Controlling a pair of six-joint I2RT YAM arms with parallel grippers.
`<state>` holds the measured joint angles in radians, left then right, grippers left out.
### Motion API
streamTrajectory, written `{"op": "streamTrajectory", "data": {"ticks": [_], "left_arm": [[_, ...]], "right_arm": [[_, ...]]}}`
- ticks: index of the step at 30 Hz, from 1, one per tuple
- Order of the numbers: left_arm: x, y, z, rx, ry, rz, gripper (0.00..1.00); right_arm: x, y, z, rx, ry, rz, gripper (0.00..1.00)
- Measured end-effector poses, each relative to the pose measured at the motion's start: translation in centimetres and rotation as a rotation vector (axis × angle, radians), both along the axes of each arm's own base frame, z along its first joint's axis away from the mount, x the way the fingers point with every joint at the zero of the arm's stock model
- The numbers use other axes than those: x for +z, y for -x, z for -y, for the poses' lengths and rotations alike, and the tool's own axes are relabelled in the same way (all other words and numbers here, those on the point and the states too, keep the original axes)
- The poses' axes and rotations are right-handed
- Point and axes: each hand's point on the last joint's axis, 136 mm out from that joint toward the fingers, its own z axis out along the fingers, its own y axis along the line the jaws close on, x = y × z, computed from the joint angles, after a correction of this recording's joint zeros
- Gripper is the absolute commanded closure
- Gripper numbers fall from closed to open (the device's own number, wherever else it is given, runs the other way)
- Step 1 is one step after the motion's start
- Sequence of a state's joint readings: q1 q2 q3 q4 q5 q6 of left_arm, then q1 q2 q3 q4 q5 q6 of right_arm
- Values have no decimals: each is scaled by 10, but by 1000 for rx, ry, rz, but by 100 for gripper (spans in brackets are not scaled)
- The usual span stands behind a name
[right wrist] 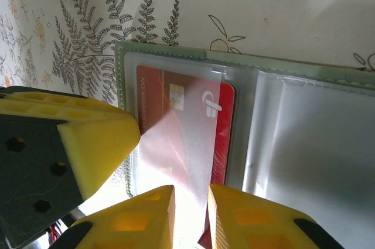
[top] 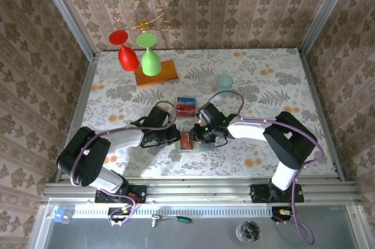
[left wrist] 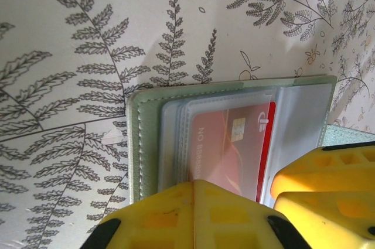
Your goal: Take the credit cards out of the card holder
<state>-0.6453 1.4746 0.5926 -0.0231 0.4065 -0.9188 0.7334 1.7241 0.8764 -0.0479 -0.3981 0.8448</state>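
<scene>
Extraction is judged under way: the card holder [left wrist: 140,137] lies open on the desk [top: 263,79] between the arms, pressed down by the closed left end effector [left wrist: 193,193]. The right end effector [right wrist: 191,199] is open narrowly over a pocketed red card [right wrist: 176,108]. A straight outward pull is called for. Loose cards [top: 186,106] lie just beyond. The desk has a flat fern-printed cloth and is enclosed by papered walls [top: 246,3].

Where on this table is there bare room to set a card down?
Bare cloth right of the cup and left of the orange board. Crowded: the centre, where left pincer and right pincer meet over the card holder.
</scene>
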Motion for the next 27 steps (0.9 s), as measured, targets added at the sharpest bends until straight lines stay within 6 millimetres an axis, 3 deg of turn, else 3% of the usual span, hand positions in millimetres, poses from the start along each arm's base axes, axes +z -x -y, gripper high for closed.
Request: {"op": "streamTrajectory", "data": {"ticks": [7, 27], "left_arm": [[11, 0, -2, 4, 4, 24, 90], [-1, 5, -6, 3, -24, -14, 94]], "right_arm": [[-2, -4, 2, -11, -1, -2, 74], [-10, -8, -9, -20, -62, -43, 79]]}}
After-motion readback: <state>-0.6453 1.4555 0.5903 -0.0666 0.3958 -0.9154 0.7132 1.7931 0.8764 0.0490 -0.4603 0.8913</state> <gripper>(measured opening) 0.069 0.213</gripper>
